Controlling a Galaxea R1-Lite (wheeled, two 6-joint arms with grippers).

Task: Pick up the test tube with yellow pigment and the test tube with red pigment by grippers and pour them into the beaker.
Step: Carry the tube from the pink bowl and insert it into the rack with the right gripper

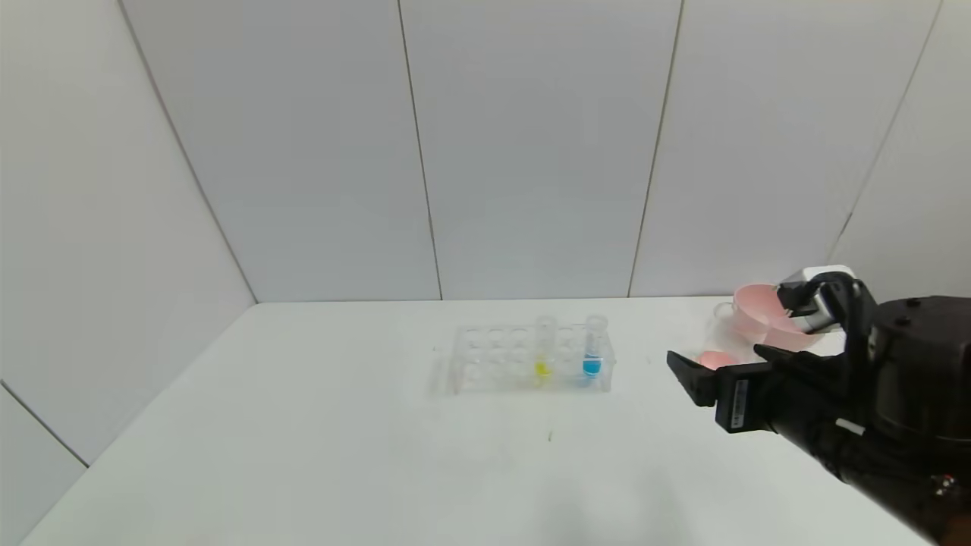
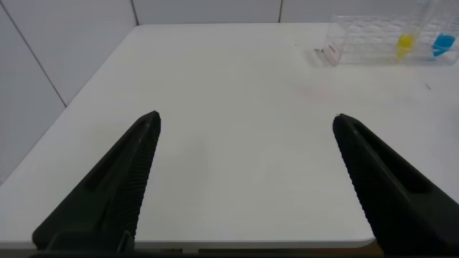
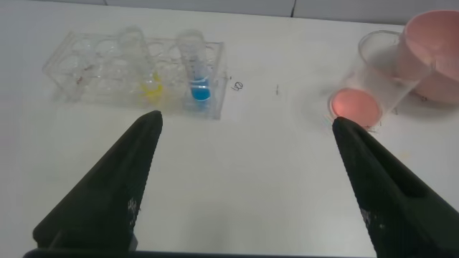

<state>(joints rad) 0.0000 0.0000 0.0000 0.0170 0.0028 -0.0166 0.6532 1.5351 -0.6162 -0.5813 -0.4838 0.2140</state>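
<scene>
Yellow-tipped test tube (image 1: 543,345) upright in clear rack (image 1: 493,356) beside blue-tipped tube (image 1: 594,346); beaker (image 3: 373,86) holds red liquid, touching pink bowl (image 3: 434,50); right gripper (image 3: 247,136) spread wide, empty, near beaker; left gripper (image 2: 247,125) likewise spread, over bare table (image 2: 229,107)

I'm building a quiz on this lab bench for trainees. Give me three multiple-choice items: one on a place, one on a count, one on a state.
1. Where does the beaker stand?
A. In the rack
B. Beside the pink bowl
C. At the table's left edge

2. How many tubes stand in the rack?
A. Two
B. Three
C. Four

3. How is the right hand?
A. Shut on a tube
B. Shut on nothing
C. Open

Answers: 1 B, it stands next to the bowl, red liquid in its bottom. 2 A, only the test tube with yellow pigment and the blue-tipped tube. 3 C, its fingers stand wide apart, with nothing between them.
</scene>
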